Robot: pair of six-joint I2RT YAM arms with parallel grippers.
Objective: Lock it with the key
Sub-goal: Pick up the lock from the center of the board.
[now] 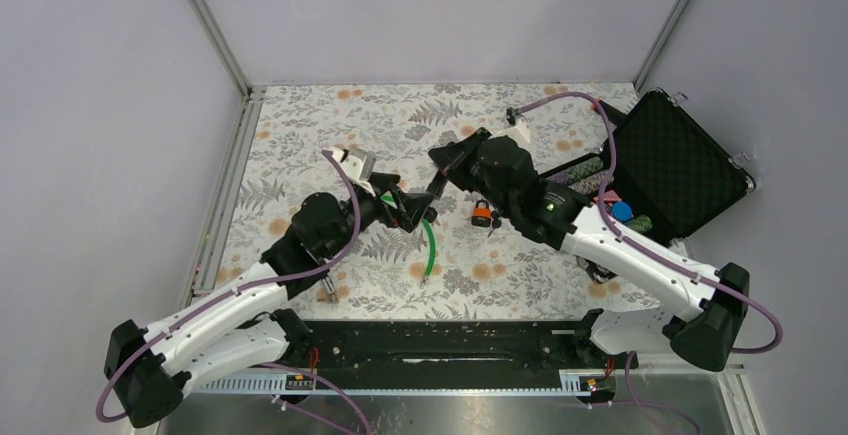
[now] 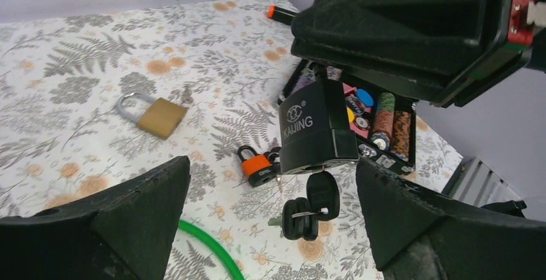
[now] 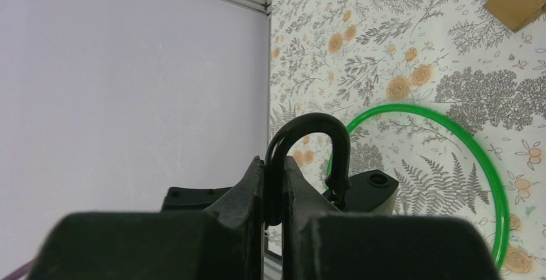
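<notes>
Now right jaws clench the padlock (image 2: 319, 132) by its shackle (image 3: 308, 122), above the worktop (image 2: 96, 67); left jaws, released, face its key (image 2: 322, 193). Best centre on the key head, close, then twist.

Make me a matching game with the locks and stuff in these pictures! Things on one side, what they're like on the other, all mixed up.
Things
1. black padlock
2. brass padlock
3. green cable
4. left gripper

States
A. wide open, holding nothing
B. lying flat, silver shackle
C. held by its shackle in the right gripper, keys dangling below
D. thin, bent in a curve

Pairs: 1-C, 2-B, 3-D, 4-A
</notes>
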